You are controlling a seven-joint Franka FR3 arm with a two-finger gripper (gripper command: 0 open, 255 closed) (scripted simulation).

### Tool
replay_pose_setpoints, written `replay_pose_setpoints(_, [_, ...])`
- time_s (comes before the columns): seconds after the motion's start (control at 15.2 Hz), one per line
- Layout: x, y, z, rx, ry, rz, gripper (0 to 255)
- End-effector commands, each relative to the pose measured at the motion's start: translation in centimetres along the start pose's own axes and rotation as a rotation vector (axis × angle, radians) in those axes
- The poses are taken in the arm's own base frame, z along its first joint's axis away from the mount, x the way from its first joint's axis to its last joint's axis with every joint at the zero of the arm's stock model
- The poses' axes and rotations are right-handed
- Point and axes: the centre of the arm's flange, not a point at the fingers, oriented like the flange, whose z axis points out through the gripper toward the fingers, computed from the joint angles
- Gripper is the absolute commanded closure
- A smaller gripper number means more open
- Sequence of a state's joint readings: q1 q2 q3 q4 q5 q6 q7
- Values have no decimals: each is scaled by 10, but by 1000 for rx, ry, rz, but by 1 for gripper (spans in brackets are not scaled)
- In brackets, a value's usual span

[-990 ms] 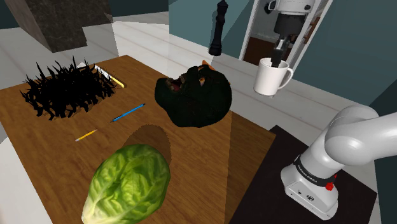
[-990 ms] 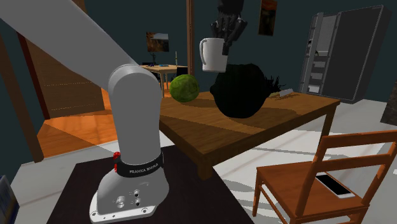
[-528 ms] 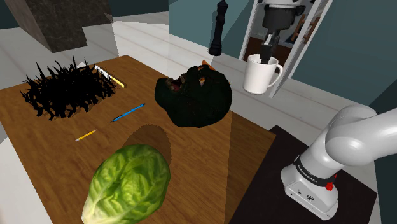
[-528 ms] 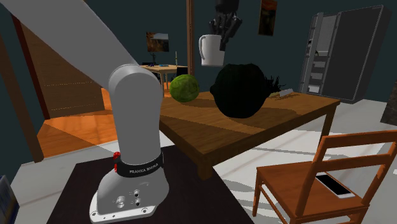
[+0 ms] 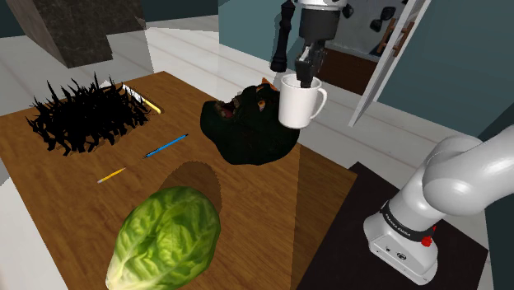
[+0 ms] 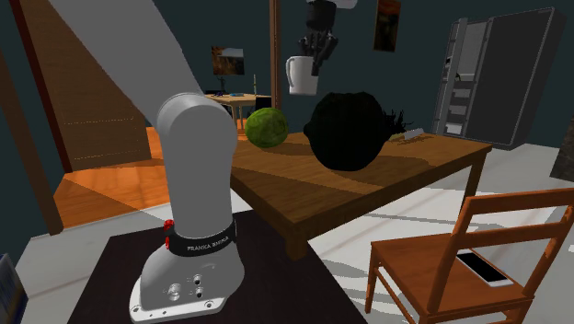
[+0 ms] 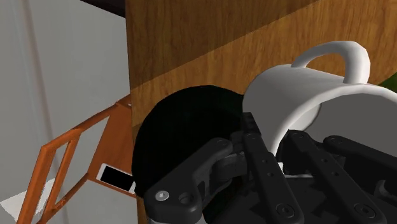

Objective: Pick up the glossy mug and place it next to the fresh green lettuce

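Note:
A white glossy mug (image 5: 300, 105) hangs in the air above the table, beside a black round object (image 5: 249, 125). My gripper (image 5: 307, 79) is shut on the mug's rim, one finger inside and one outside; the handle points toward the stand. In the second exterior view the mug (image 6: 301, 75) hangs under the gripper (image 6: 318, 58), above and between the lettuce (image 6: 267, 127) and the black object (image 6: 348, 131). The green lettuce (image 5: 169, 239) lies at the shoulder view's lower left. In the wrist view, the fingers (image 7: 259, 149) clasp the mug (image 7: 299, 98).
On the wooden table (image 5: 66, 161) lie a black spiky heap (image 5: 81, 113), a blue pencil (image 5: 166, 146) and a yellow pencil (image 5: 111, 175). A dark pepper mill (image 5: 284, 37) stands beyond the table. A wooden chair (image 6: 478, 230) holding a phone (image 6: 485, 268) stands beside it.
The arm has carried the mug toward the shoulder view's left, from beside the table to above the table. The grip has stayed the same.

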State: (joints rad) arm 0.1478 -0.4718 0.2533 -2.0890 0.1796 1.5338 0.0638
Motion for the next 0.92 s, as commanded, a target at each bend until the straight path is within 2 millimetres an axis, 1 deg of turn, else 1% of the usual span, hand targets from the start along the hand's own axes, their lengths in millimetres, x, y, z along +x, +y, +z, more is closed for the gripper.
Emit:
replay_pose_setpoints(0.0, [15, -22, -2, 1, 0, 1, 255])
replay_pose_setpoints(0.86, [115, -161, -4, 1, 0, 1, 255])
